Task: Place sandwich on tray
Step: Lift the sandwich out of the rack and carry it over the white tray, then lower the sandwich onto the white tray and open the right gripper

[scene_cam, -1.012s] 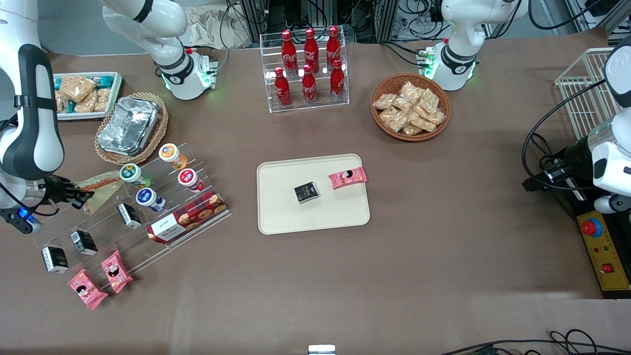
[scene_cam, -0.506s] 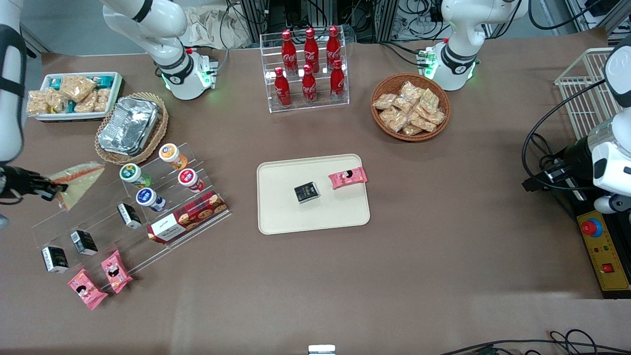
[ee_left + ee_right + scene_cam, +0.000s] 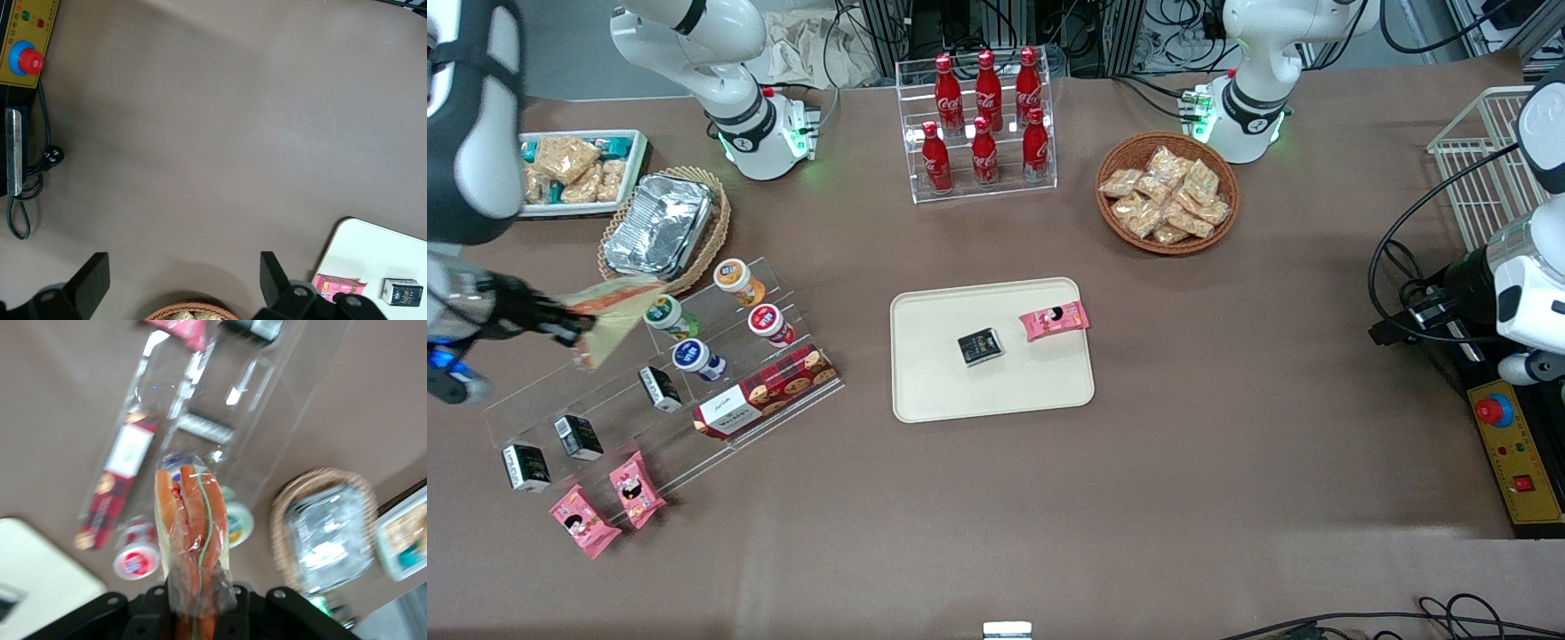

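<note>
Above the clear stepped rack (image 3: 649, 373), toward the working arm's end of the desk (image 3: 1227, 462), the pincer (image 3: 574, 331) hangs in the air clamped on the sandwich (image 3: 614, 316). The wedge sticks out from the black fingers (image 3: 560, 324) over the rack's upper steps, high above the green-lidded cup (image 3: 663, 313), and touches nothing else. In the right wrist view the sandwich (image 3: 193, 540) stands on edge between the pincer (image 3: 195, 613) halves, its orange and green layers showing through the clear wrap.

On the rack stand more small cups: an orange-lidded one (image 3: 736, 277), a red-lidded one (image 3: 767, 322) and a blue-lidded one (image 3: 694, 357), plus small black boxes (image 3: 660, 388) and a red plaid biscuit box (image 3: 765, 389). Two pink packets (image 3: 609, 502) lie on the rack's end nearest the front camera.

Well apart from the sandwich, at the middle of the desk, lies the tray (image 3: 934, 382). It carries a black box (image 3: 980, 347) near its centre and a pink packet (image 3: 1055, 320) near its rim.

Farther from the front camera are a foil tray (image 3: 660, 224) in a wicker basket (image 3: 716, 236), a white bin (image 3: 638, 147) of snacks, a rack of red cola bottles (image 3: 983, 116) and a round basket (image 3: 1227, 182) of beige snack bags.
</note>
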`<state>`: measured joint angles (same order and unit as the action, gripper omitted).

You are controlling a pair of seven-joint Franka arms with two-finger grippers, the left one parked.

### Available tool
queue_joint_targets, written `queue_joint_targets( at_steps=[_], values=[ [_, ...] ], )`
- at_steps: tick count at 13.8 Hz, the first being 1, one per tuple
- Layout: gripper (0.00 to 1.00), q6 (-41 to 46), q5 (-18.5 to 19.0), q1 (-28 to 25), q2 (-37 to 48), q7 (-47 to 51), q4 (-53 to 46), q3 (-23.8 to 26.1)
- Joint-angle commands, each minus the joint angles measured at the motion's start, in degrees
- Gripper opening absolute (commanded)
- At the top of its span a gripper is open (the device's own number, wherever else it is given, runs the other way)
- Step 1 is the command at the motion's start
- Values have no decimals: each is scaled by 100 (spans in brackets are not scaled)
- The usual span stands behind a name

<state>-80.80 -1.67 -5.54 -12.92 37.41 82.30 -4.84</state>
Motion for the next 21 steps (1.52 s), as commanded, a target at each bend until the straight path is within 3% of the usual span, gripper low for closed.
queue_joint_targets(
  at_steps=[1, 6, 13, 17, 21],
  values=[
    [0, 65, -535, -393, -96, 1351, -161, -52],
    [0, -796, -940, -1308, -526, 3244, -170, -43],
    [0, -2297, -2091, -2108, -1536, 4905, -144, -60],
    [0, -3230, -2118, -2522, -2257, 5268, -91, -60],
    [0, -3591, -2127, -2706, -2609, 5460, -91, -52]
  ],
)
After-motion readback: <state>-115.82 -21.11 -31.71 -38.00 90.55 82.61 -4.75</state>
